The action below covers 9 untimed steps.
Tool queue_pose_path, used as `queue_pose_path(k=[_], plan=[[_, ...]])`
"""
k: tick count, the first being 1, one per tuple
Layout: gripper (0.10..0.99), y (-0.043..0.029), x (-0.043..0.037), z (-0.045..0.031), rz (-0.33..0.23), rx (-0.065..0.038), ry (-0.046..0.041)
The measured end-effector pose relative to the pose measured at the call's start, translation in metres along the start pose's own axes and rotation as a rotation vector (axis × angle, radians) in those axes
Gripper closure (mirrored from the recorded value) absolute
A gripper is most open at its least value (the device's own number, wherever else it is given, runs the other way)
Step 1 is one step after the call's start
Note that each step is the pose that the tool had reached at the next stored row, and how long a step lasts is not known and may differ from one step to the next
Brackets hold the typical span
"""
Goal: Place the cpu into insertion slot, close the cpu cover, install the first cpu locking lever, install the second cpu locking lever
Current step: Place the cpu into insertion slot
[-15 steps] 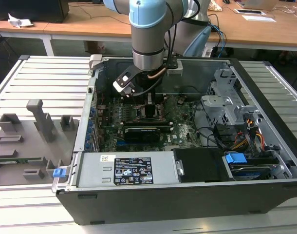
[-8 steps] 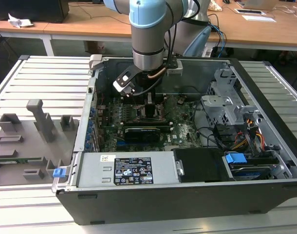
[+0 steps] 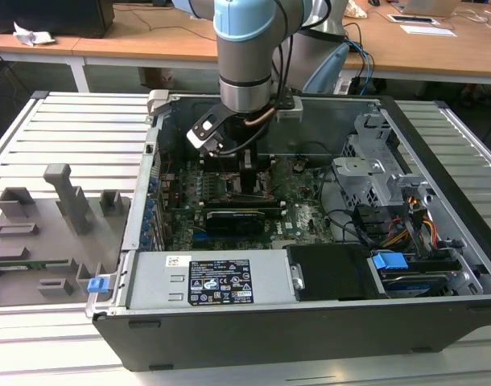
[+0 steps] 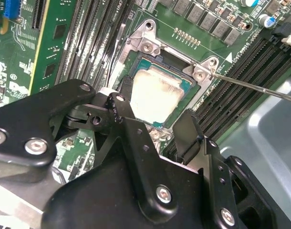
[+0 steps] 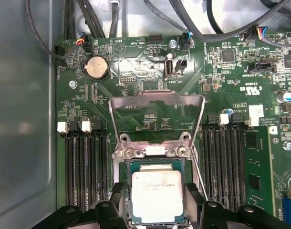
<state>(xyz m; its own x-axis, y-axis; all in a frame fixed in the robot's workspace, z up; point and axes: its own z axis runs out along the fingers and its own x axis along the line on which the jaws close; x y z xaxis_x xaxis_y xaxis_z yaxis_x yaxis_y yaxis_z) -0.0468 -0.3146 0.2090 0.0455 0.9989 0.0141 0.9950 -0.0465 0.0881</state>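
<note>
The cpu point(image 5: 156, 194), a pale metal-topped square chip, lies in the insertion slot point(image 5: 157, 162) on the green board. It also shows in the second wrist view as the cpu point(image 4: 155, 95) inside the slot point(image 4: 150, 63). My gripper point(image 5: 156, 202) straddles it, and the black fingertips point(image 5: 119, 195) stand clear of two opposite edges. The cpu cover point(image 5: 155, 98), a grey metal frame, stands tilted up and open behind the slot. A thin wire locking lever point(image 4: 255, 87) sticks out free beside the socket. In the exterior view my gripper point(image 3: 249, 173) reaches down into the open computer case.
Black memory slots point(image 5: 86, 171) flank the socket on both sides. A coin battery point(image 5: 97, 67) and cables point(image 5: 88, 21) lie beyond the cover. In the case are a drive cage point(image 3: 374, 169) and a power supply point(image 3: 221, 281). A grey fixture plate point(image 3: 44, 217) lies at the exterior view's left.
</note>
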Motion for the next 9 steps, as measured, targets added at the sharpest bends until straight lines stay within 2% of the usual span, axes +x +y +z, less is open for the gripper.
queue_pose_path(k=[3,6,7,8,9], plan=[[0.490,0.0005,0.0001,-0.0049,0.000,0.001,0.0000],[0.682,0.0012,0.0001,-0.0096,0.000,0.002,-0.0001],[0.682,0.0016,0.0002,-0.0101,0.000,0.003,-0.0001],[0.800,0.0019,0.0002,-0.0103,0.000,0.004,0.0000],[0.800,0.0021,0.0000,-0.0103,0.000,0.005,0.0001]])
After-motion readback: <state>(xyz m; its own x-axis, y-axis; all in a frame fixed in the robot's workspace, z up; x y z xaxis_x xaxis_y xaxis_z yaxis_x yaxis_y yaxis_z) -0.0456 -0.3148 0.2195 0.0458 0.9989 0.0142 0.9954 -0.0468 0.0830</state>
